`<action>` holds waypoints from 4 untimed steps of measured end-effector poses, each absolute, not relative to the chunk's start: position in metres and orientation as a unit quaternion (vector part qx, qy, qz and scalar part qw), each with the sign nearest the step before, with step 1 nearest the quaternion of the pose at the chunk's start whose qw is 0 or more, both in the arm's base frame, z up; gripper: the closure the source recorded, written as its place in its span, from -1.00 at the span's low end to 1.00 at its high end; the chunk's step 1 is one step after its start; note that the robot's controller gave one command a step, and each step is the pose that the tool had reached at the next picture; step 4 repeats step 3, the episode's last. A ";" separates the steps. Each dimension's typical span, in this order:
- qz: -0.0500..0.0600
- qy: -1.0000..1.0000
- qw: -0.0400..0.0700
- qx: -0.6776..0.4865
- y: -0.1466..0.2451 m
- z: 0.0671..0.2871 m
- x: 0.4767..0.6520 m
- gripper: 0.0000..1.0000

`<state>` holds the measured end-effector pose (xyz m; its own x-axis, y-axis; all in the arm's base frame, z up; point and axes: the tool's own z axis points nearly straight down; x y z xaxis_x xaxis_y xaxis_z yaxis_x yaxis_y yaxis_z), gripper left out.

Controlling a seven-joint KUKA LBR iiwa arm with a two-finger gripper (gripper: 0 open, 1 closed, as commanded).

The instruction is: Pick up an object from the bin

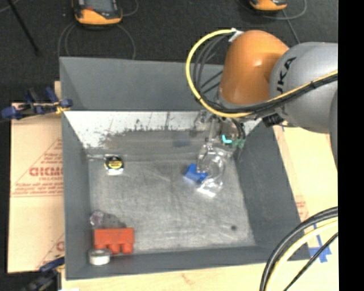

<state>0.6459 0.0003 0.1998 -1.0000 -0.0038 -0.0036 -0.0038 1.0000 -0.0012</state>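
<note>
Presently the gripper [211,162] sits low in the bin [267,187], right of centre and near the back wall. It is just beside a small blue block [194,174] and a clear plastic piece [209,187]. Whether it is apart or closed cannot be told, and nothing is seen held. By this judgement, grasp and lift remain. An orange-red block [114,240] and a silver disc [99,257] lie in the front-left corner, with a yellow tape measure [114,164] toward the back-left.

A dark floor [165,28] lay beyond the far side, crossed by thin looping cables [132,40]. An orange-and-black device [98,11] sat far left, and a second orange device [267,4] far right.
</note>
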 end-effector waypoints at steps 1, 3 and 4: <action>-0.001 0.988 0.004 -0.153 -0.036 0.077 0.634 -1.00; -0.002 0.985 0.007 -0.171 -0.048 0.254 0.639 1.00; -0.002 0.985 0.007 -0.171 -0.048 0.254 0.639 1.00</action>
